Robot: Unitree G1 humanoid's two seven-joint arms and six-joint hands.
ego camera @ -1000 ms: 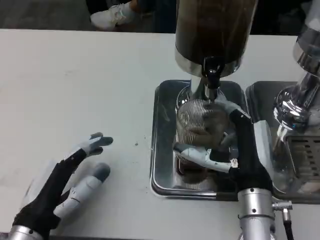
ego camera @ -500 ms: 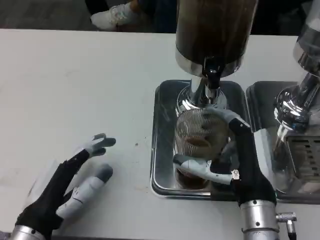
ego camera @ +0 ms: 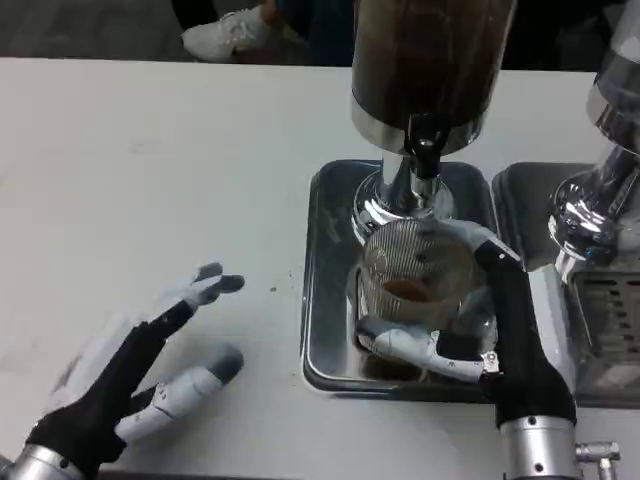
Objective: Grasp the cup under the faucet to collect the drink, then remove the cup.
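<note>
You see the cup (ego camera: pixel 412 280) above the steel tray (ego camera: pixel 325 290), just at 6 o'clock of the faucet (ego camera: pixel 425 160), with brown drink already inside. Your right hand (ego camera: pixel 465 320) wraps it, fingers clamped around the ribbed wall. So the collecting looks done; the removing is left. Your left hand (ego camera: pixel 140 375) hovers at 9 o'clock above the table (ego camera: pixel 150 180), fingers apart, holding nothing. The cup's bottom is hidden behind the fingers.
</note>
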